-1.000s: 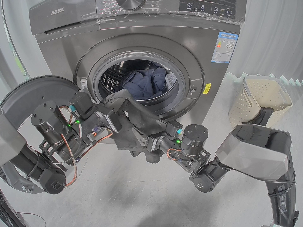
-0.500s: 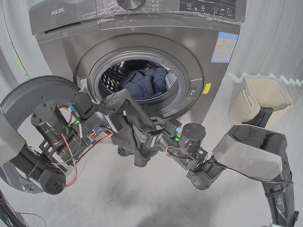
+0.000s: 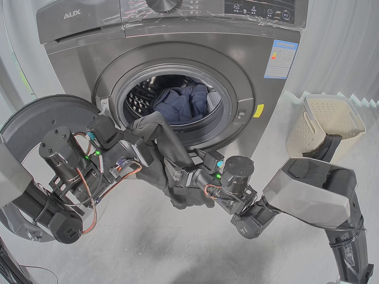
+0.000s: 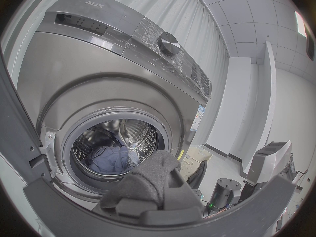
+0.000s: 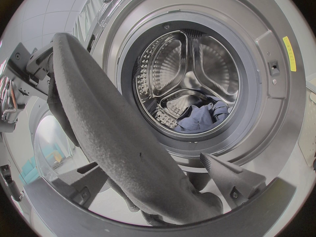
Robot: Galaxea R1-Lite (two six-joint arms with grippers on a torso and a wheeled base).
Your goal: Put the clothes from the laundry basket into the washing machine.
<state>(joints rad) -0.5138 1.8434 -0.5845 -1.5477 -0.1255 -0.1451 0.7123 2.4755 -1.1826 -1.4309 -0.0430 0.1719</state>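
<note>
1. The washing machine (image 3: 79,60) faces us with its door (image 3: 47,111) swung wide to our left. Blue clothes (image 3: 179,103) already lie in the drum, so the mouth is free to take more.
2. The laundry basket (image 3: 335,119) stands well off to the right by the curtain, with one dark piece (image 3: 325,146) hanging over its near rim. We judge that piece comes after this one.
3. The dark grey garment (image 3: 173,142) is strung between both arms, just below the lower lip of the opening. A loose bundle sags under the right arm toward the floor.
4. The left claw (image 3: 147,139) is clamped on a bunched end of the garment, right at the door seal. It should lead, going up over the lip and deep into the drum.
5. The right claw (image 3: 182,163) has its fingers spread with the cloth lying across the gap, so it carries the cloth rather than pinches it.
6. To do this well, we lift the right side so the tail clears the seal, then feed it in after the lead end — the risk is cloth draping back out over the lip.
</note>
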